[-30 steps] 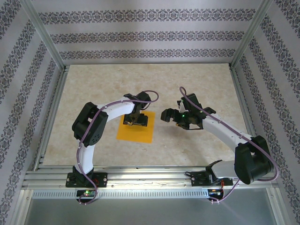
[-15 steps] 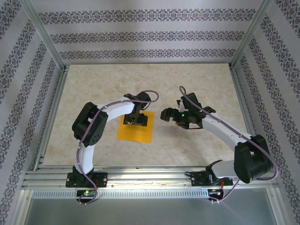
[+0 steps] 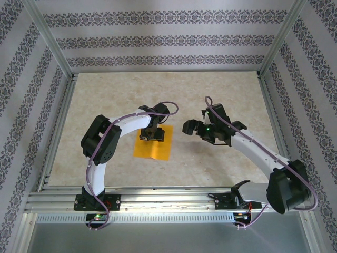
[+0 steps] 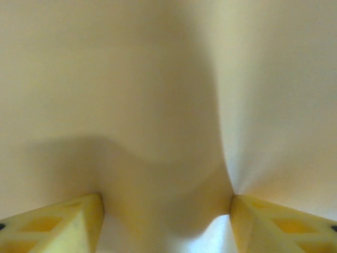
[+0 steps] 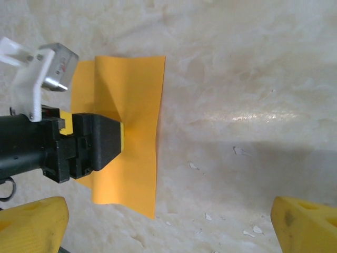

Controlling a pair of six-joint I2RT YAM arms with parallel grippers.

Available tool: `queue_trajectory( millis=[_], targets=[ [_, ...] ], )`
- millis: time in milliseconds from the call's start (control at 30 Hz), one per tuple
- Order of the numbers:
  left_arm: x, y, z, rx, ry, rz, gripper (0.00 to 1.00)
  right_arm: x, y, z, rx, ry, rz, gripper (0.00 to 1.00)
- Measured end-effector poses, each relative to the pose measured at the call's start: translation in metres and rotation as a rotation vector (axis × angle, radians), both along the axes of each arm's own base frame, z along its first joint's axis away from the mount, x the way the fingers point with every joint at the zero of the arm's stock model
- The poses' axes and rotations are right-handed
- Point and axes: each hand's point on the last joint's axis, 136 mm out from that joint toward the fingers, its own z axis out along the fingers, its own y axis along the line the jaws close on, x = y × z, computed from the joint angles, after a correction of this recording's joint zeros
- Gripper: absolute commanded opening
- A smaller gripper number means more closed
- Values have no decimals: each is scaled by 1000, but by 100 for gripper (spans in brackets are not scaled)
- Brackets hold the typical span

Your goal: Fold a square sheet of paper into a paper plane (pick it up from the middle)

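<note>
The square sheet of paper (image 3: 152, 151) is orange-yellow and lies on the marble table, left of centre. My left gripper (image 3: 151, 136) points down onto its middle. In the left wrist view the yellow fingertips (image 4: 79, 219) stand apart on the sheet (image 4: 158, 95), and a soft hump of paper rises between them. In the right wrist view a broad ridge runs straight along the sheet (image 5: 134, 89) beneath the black left gripper (image 5: 97, 142). My right gripper (image 3: 189, 128) hovers wide open to the right of the sheet, with bare table between its fingers (image 5: 305, 224). A paper plane is out of view.
The marble tabletop (image 3: 221, 92) is fenced by an aluminium frame (image 3: 271, 110) and patterned walls. Small white flecks (image 5: 239, 152) dot the surface under my right gripper. Free room lies behind and to the right of the sheet.
My left jaws have drawn closer together on the sheet, which now looks slightly narrower and puckered. The right arm has shifted a little up and to the right.
</note>
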Motion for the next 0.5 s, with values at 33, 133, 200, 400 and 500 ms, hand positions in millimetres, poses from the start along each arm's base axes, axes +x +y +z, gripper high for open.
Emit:
queue_trajectory(
  millis=[33,133,200,400,500],
  targets=[
    [0,0,0,-1,-2,0,58,1,-3,4,-4,-17,-10,98],
    [1,-3,1,-4,-13,-9,52,2,-10,11,-8,-51,-28,98],
    [0,-7,2,-14,-24,-21,45,3,-15,12,-17,-63,-42,98],
    [-4,-16,4,-64,-41,-43,38,5,-43,7,-77,-84,-154,98],
    [-4,-19,5,-88,-43,-45,37,3,-54,12,-101,-126,-176,98]
  ],
)
